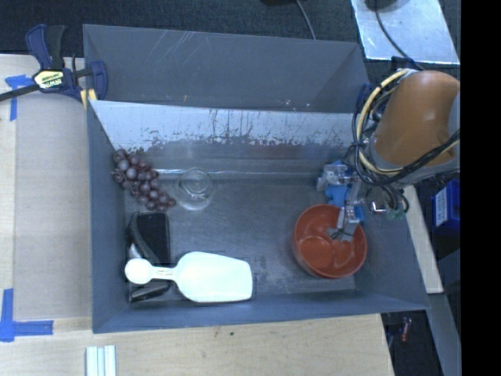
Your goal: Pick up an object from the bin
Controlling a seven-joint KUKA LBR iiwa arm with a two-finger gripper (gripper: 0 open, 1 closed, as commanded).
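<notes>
Item: red bowl (pixel 317 251). Round and shallow, glossy orange-red all over, nothing to be seen lying inside.
Pose: upright, mouth up, sitting flat on the grey floor of the bin (pixel 235 77).
Place: right-hand part of the bin, close to the near wall and the right wall.
The gripper (pixel 344 230) hangs over the bowl's upper right part, just within the rim.
</notes>
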